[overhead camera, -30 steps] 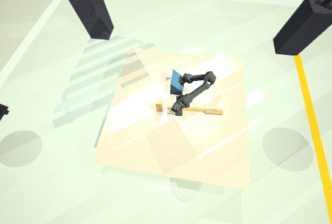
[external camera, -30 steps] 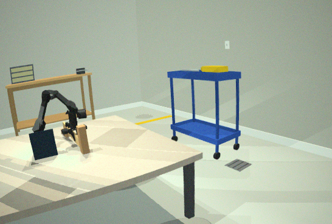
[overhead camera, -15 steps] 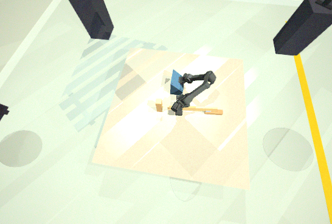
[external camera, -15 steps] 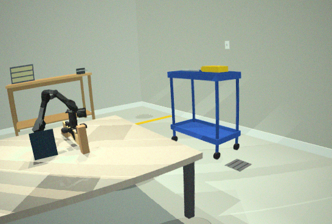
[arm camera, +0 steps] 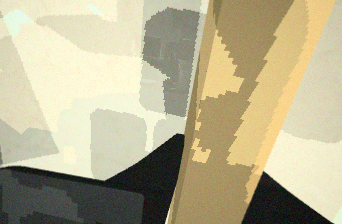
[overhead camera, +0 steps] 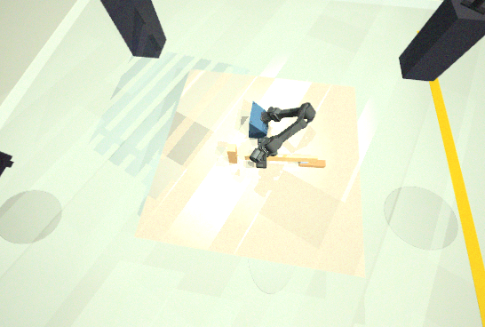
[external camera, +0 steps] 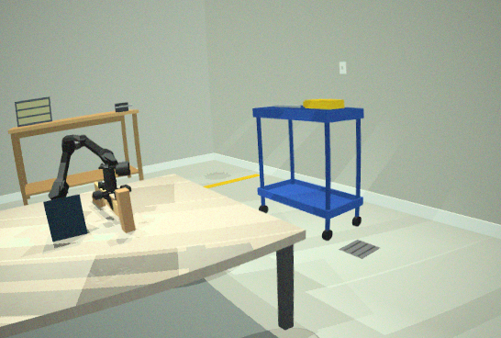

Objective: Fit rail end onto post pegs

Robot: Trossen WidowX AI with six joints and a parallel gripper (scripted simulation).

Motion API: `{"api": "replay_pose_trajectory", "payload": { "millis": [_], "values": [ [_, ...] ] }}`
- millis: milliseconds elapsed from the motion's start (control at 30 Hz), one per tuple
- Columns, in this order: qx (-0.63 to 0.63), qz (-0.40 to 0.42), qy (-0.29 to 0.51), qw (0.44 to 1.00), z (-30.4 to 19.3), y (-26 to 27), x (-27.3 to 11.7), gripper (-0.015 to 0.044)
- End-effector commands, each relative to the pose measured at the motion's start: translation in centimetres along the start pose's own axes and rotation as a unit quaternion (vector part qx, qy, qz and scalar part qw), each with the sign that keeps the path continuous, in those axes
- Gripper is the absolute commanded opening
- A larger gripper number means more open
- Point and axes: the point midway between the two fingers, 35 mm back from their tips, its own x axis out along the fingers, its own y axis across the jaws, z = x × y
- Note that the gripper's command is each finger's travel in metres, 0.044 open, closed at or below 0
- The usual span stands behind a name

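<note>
The long wooden rail (overhead camera: 295, 159) (arm camera: 233, 125) runs from my gripper to the footboard block (overhead camera: 315, 163). Its far end meets the block; the bracket is too small to make out. The post (overhead camera: 232, 155) (external camera: 126, 211) stands upright on the table, with a small gap between it and the rail's near end in the top view. My gripper (overhead camera: 261, 159) (external camera: 112, 192) is shut on the rail near that end, with fingers on both sides. The pegs and the holes cannot be made out, and I cannot tell whether the rail is level.
A dark blue panel (overhead camera: 257, 122) (external camera: 66, 218) stands on the table (overhead camera: 301, 240) (external camera: 187, 239) beside the arm's base, to one side of the post. A blue cart (external camera: 308, 115) and a wooden shelf (external camera: 72, 121) stand beyond the table.
</note>
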Motion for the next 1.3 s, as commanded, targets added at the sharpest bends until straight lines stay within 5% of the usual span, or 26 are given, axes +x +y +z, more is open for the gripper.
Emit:
{"api": "replay_pose_trajectory", "payload": {
  "millis": [0,1267],
  "values": [
    [0.000,-0.005,-0.002,1.000,-0.04,-0.16,-0.48,0.0000],
    [0.000,-0.005,-0.001,1.000,-0.05,-0.02,-0.83,0.0000]
  ]
}}
